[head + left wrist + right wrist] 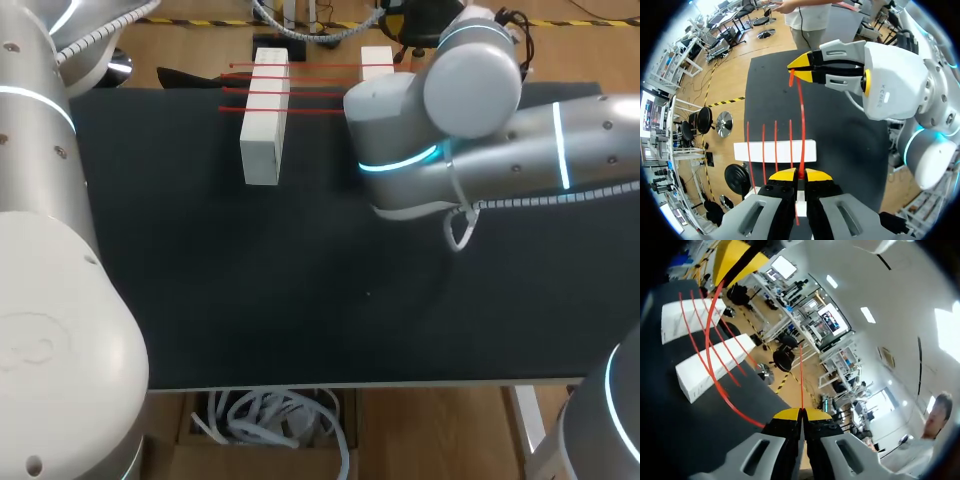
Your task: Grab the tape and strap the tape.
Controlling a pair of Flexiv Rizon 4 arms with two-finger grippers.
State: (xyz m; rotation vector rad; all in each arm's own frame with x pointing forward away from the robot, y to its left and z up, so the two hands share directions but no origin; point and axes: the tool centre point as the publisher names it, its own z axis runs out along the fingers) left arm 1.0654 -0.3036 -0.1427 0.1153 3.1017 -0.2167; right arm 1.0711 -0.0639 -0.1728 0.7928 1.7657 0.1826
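Note:
A red tape (pixel 801 120) runs from my left gripper (pixel 800 175), which is shut on one end, to my right gripper (pixel 801 69), shut on the other end above the black table. In the right wrist view the same tape (pixel 707 355) curves from my right gripper (pixel 802 413) away to a yellow fingertip (pixel 737 255) of the left one. Several other red tapes (pixel 290 90) lie stretched across two white blocks (pixel 262 115) (pixel 377 60) at the table's back. In the head view both grippers are hidden behind the arms.
The black mat (pixel 300 300) covers the table. My right arm's elbow (pixel 440 110) hangs over the back right and hides part of the right block. My left arm (pixel 50 250) fills the left side. The white block (pixel 775 151) lies just ahead of the left gripper.

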